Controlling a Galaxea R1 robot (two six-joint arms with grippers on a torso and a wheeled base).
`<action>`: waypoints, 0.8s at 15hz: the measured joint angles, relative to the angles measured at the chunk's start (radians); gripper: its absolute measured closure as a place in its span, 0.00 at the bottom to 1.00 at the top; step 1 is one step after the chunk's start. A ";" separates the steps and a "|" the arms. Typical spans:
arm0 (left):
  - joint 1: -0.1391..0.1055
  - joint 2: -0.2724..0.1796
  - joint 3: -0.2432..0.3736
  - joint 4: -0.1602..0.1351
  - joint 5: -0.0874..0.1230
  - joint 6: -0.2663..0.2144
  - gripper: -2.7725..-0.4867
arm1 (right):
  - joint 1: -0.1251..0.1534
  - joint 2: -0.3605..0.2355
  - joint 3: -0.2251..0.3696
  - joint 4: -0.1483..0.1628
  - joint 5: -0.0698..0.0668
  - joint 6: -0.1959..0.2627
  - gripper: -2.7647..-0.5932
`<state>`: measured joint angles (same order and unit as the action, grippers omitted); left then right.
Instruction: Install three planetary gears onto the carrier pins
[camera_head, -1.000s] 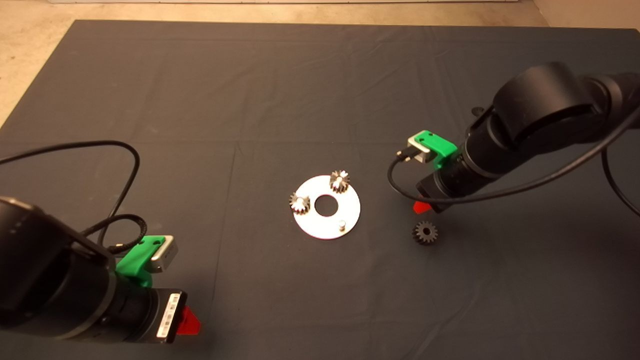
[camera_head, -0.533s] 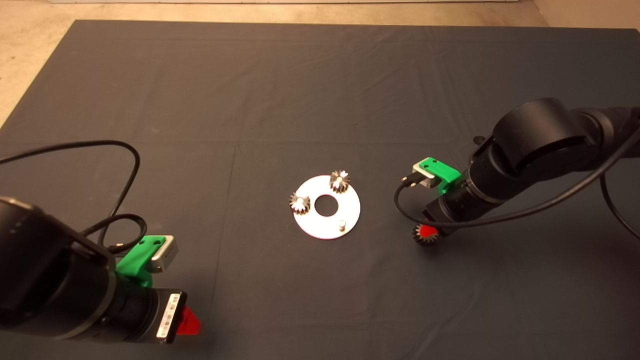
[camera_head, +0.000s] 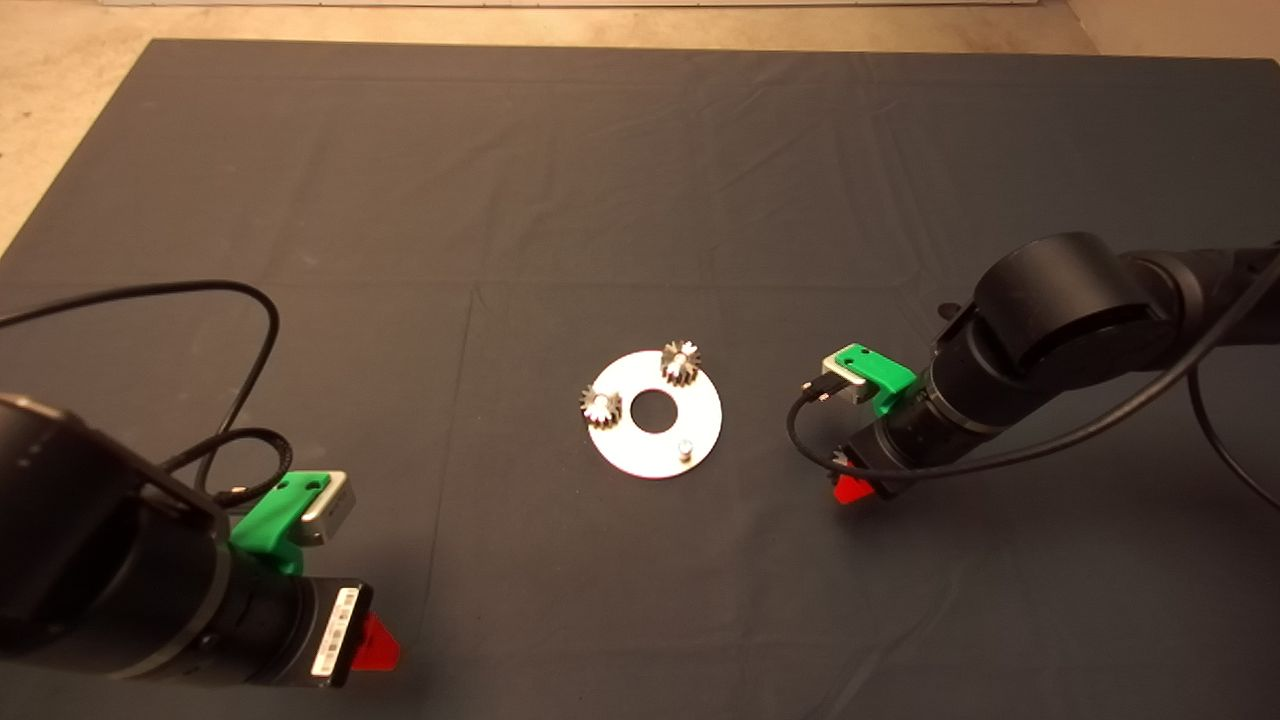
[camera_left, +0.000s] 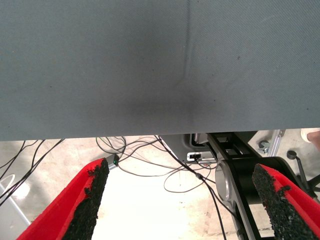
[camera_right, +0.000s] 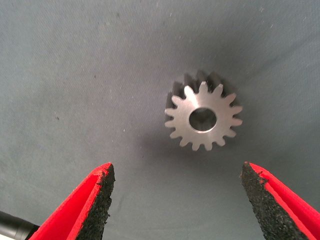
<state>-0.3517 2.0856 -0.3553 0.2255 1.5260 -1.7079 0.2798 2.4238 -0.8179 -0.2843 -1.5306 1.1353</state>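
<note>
In the head view, the round silver plate (camera_head: 654, 414) lies near the middle of the dark mat (camera_head: 560, 200). Two planetary gears sit on its carrier pins: one gear (camera_head: 680, 362) at the far edge of the plate and one gear (camera_head: 600, 405) at its left side. The third pin (camera_head: 686, 448) stands bare at the near right part of the plate. The right gripper (camera_head: 850, 485) is low over the mat, to the right of the plate and well apart from it; the arm covers the loose third gear almost fully in this view. The left gripper (camera_head: 378, 645) waits at the lower left edge of the picture. In the left wrist view, the left gripper (camera_left: 182, 202) has its fingers spread wide with nothing between them, and past the mat edge some cables (camera_left: 150, 160) lie on the floor. In the right wrist view, the third gear (camera_right: 203, 118) lies flat on the mat, its centre hole facing up. The right gripper (camera_right: 177, 200) stands wide apart, and the gear touches neither of the pads (camera_right: 97, 202).
</note>
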 joint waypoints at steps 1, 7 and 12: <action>0.000 0.000 0.000 0.000 0.000 0.000 0.32 | 0.000 0.000 0.000 -0.003 0.000 0.000 0.41; 0.010 0.000 0.000 0.000 0.000 0.004 0.32 | 0.000 0.000 -0.011 -0.064 0.000 -0.009 0.41; 0.017 0.000 0.000 0.000 0.000 0.004 0.32 | -0.011 0.000 -0.015 -0.108 0.000 -0.023 0.41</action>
<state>-0.3347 2.0855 -0.3553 0.2251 1.5260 -1.7038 0.2687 2.4240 -0.8326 -0.3926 -1.5306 1.1121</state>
